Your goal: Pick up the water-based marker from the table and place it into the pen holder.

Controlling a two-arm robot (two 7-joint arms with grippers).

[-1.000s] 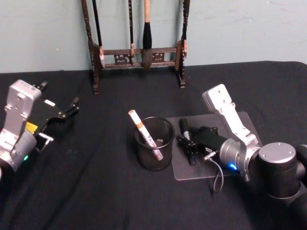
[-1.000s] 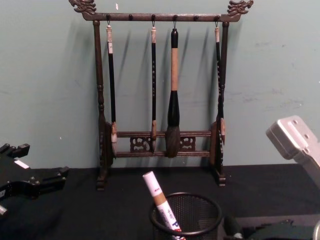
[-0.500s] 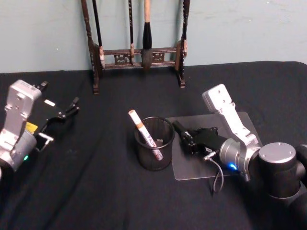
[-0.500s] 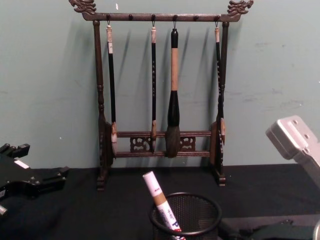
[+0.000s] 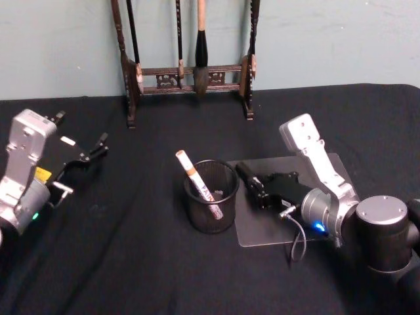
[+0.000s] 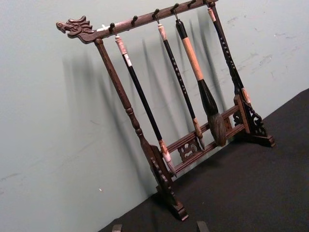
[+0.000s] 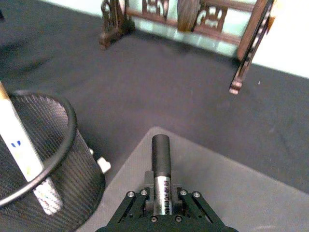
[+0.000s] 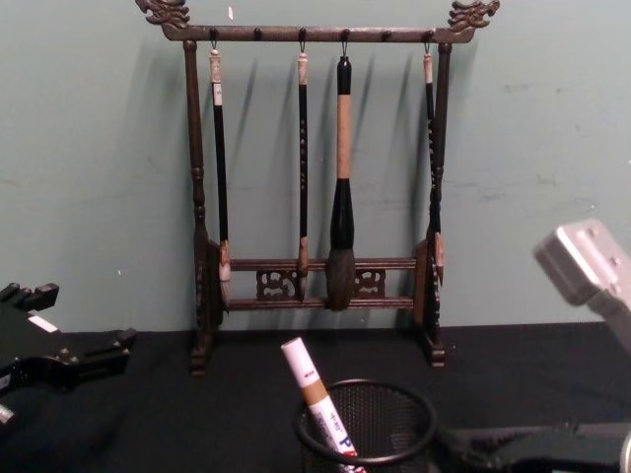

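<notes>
Right gripper (image 5: 254,190), forearm low over the grey mat (image 5: 275,226), pinches the black cylindrical marker (image 7: 161,159) roughly level, just beside the round black wire-mesh pen holder (image 5: 226,210); left gripper (image 5: 88,156) parked leftward, seemingly spread.

Soft, even room light, no hard glare. Brush rack (image 8: 194,197) throws faint grey shadows on wall (image 8: 532,148) behind it. Black desk (image 5: 131,262) v. dark, eats detail. Wall strip at top of rt wrist view looks washed out.
</notes>
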